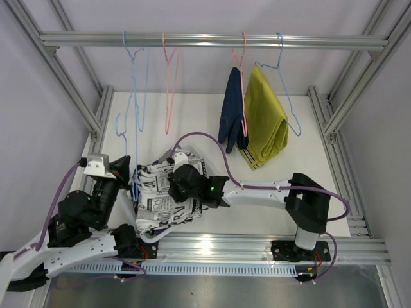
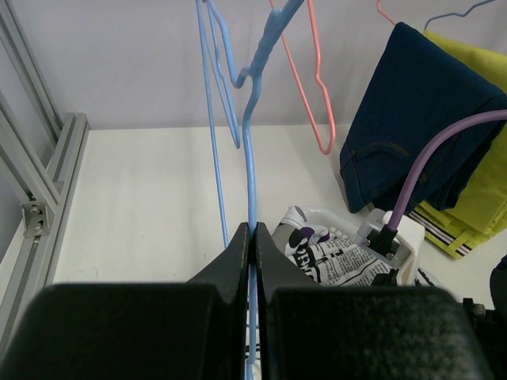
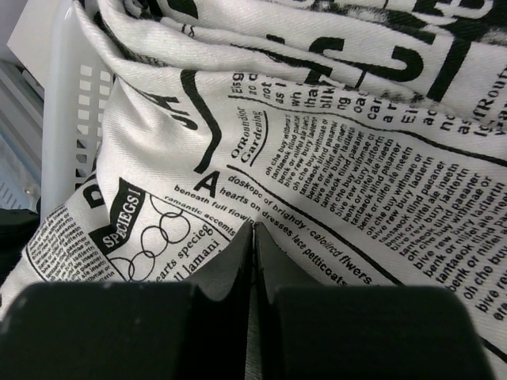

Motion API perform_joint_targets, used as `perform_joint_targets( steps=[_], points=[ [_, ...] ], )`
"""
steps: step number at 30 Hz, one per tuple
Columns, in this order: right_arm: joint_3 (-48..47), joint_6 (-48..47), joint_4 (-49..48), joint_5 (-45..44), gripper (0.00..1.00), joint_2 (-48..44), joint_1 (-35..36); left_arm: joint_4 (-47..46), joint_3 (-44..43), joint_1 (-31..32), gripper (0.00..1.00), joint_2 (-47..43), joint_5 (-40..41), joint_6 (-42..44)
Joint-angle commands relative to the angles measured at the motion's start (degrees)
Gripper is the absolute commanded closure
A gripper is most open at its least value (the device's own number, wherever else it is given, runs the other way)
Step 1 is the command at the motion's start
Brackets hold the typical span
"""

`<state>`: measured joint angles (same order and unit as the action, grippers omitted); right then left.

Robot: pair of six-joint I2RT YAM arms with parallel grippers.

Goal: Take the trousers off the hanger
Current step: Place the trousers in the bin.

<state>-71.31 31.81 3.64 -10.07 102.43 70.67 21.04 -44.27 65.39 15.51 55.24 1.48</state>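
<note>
At the lower left of the top view, the left gripper [image 2: 253,231] is pinching the blue hanger [image 2: 249,158] wire. The right gripper [image 3: 253,227], fingers pressed together, is resting on the white printed trousers [image 3: 333,134], which are lying in the white basket [image 3: 67,119] at lower centre. 2 pairs, the navy trousers [image 1: 231,115] and the mustard trousers [image 1: 266,122], are hanging at upper right.
</note>
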Motion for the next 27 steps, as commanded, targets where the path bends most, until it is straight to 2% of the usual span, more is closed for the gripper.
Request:
perform_joint_targets(
  steps=[1,10,20,27],
  points=[
    [-1.46,-1.14,1.02,-1.36,0.94,-1.45,0.17,-0.21,-0.47,-0.26,1.0,1.1,-0.67,-0.95],
    [-9.2,-2.72,0.5,0.75,0.95,3.03,0.69,-0.21,-0.29,-0.26,1.0,1.63,-0.05,-0.6],
    [-4.63,-0.09,-2.94,3.65,0.96,7.69,0.52,-0.38,-0.03,-0.26,1.0,1.98,-0.4,-0.33],
    [-2.87,0.62,-3.02,3.65,0.97,6.21,0.52,-0.03,-0.64,-0.26,1.0,2.6,-0.84,-0.07]
  ],
)
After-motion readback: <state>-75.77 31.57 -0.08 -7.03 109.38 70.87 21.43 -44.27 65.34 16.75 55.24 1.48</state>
